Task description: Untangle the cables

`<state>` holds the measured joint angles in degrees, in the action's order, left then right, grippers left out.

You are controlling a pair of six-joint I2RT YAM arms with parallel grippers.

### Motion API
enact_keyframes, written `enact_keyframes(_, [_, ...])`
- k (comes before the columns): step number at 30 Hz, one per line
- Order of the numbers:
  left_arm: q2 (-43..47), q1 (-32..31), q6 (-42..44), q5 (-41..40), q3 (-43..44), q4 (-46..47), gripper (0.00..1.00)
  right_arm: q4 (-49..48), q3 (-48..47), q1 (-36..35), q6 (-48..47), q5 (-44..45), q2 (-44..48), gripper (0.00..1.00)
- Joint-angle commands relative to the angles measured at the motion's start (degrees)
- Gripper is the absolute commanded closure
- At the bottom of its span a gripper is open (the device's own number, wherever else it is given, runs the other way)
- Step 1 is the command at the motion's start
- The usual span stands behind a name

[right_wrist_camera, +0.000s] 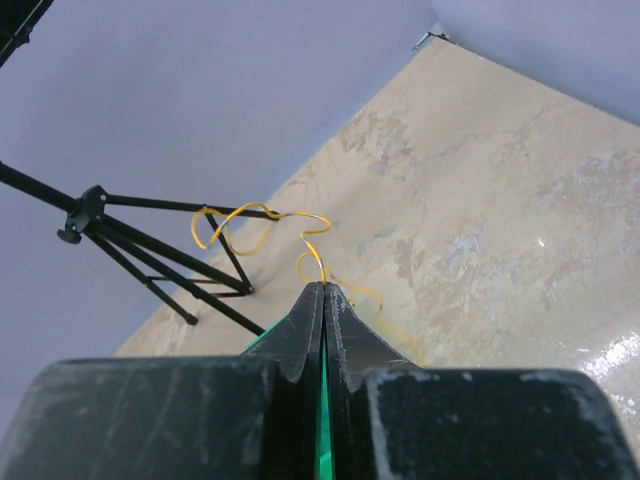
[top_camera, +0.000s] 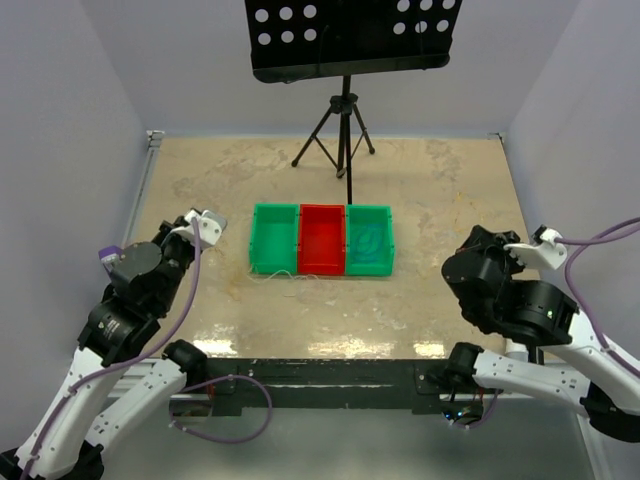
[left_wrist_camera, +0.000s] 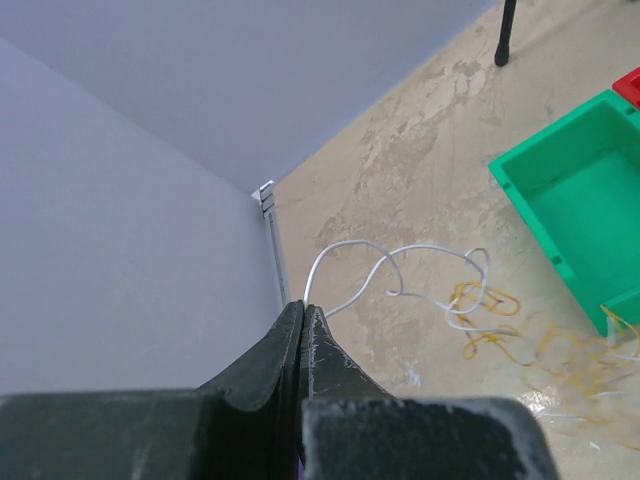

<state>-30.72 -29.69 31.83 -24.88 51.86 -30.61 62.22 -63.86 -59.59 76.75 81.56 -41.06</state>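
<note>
Left wrist: L claw (left_wrist_camera: pixel 303 308) clamped on white cable (left_wrist_camera: pixel 350 242), which loops fwd from tips to yellow tangle (left_wrist_camera: pixel 490 328) on counter (left_wrist_camera: pixel 420 150). R claw (right_wrist_camera: pixel 323 288) clamped on yellow cable (right_wrist_camera: pixel 255 209), curling just ahead of tips.

No text, label, brand, number or sign can be read in any view; the bins (top_camera: pixel 320 245) and the black perforated board (top_camera: pixel 350 35) carry no readable marking.
</note>
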Motion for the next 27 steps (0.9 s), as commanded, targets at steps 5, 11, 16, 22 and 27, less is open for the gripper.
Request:
enact_keyframes(5, [1.1, -0.1, 3.9, 7.7, 4.9, -1.3, 1.00, -6.7, -1.6, 0.2, -11.1, 0.8, 1.6, 1.00])
enact_keyframes(11, [-0.9, 0.0, 3.2, 26.2, 7.8, -11.2, 1.00, -32.9, 4.2, 0.2, -33.3, -8.8, 3.4, 1.00])
enact_keyframes(16, [-0.4, -0.2, 8.7, 40.2, 7.3, -18.9, 1.00, -47.5, 5.0, 0.2, -43.3, -15.7, -0.3, 1.00])
enact_keyframes(22, [2.2, 0.0, 14.4, 47.1, 8.7, -19.9, 1.00, -57.9, 1.3, 0.1, -50.4, -22.2, -11.2, 1.00])
enact_keyframes(27, [1.6, -0.1, 15.6, 49.5, 11.5, -20.8, 1.00, -61.9, -1.7, 0.2, -52.8, -26.0, -19.7, 1.00])
